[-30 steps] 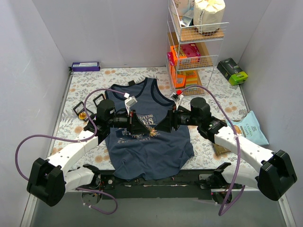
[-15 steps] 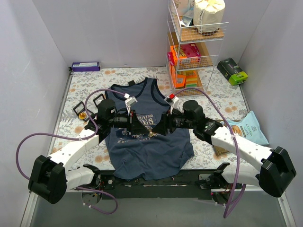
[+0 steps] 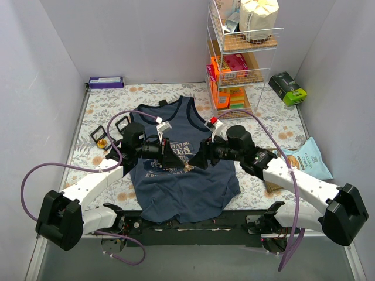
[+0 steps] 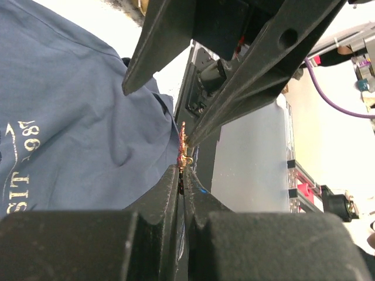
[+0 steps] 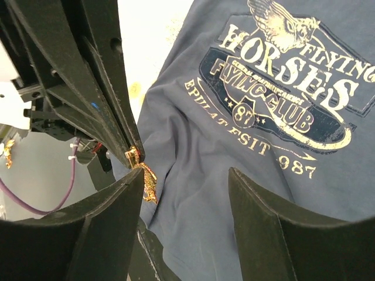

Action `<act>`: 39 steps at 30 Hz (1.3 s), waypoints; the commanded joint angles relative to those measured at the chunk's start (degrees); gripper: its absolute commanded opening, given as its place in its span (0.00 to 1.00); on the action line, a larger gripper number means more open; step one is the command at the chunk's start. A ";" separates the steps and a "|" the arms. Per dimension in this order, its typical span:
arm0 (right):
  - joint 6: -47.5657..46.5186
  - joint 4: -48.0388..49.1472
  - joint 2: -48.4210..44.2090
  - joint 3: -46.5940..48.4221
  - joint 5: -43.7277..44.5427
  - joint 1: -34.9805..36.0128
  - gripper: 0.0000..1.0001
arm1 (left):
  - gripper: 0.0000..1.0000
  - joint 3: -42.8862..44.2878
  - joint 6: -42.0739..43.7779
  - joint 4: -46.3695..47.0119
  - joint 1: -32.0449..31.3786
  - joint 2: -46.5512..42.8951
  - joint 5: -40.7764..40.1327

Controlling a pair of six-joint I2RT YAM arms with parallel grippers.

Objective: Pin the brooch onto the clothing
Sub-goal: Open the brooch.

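A: What takes up most of the scene?

B: A flower-patterned worktop (image 3: 105, 108) between pale walls. A wire shelf rack (image 3: 240, 52) with boxes and packets stands at its far right.

A: And the tank top?

B: The navy tank top (image 3: 187, 187) lies spread flat in the middle of the worktop. Its neck points toward the far wall and its hem lies near the arm bases. The pale "HORSES" print faces up, and both arms reach in over it from either side.

A: What is the left end effector doing?

B: The left end effector (image 4: 180, 174) is closed tight, with no gap between its fingers. It pinches the brooch at its very tip.

A: The right one?

B: The right end effector (image 5: 184, 175) stands wide open and holds nothing. Its fingers (image 5: 263, 222) have blue cloth showing between them. One finger's tip sits right beside the brooch, though contact cannot be made out.

A: Where exactly is the brooch?

B: The small gold brooch (image 5: 143, 172) hangs from the left tips, just over a rumpled fold of the tank top below the print. Whether its pin passes through the cloth cannot be told.
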 commanded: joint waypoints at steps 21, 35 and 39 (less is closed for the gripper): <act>3.81 13.20 -1.00 -4.13 -15.08 -0.98 0.65 | 0.00 2.72 6.06 -2.65 -0.31 -2.23 7.60; 4.16 13.47 0.93 -3.95 -14.30 -0.98 0.47 | 0.00 2.72 5.54 -2.65 -0.31 -2.58 8.04; 4.08 12.59 1.46 -3.51 -13.24 -0.98 0.42 | 0.00 2.81 5.53 -2.56 -0.31 -2.67 8.13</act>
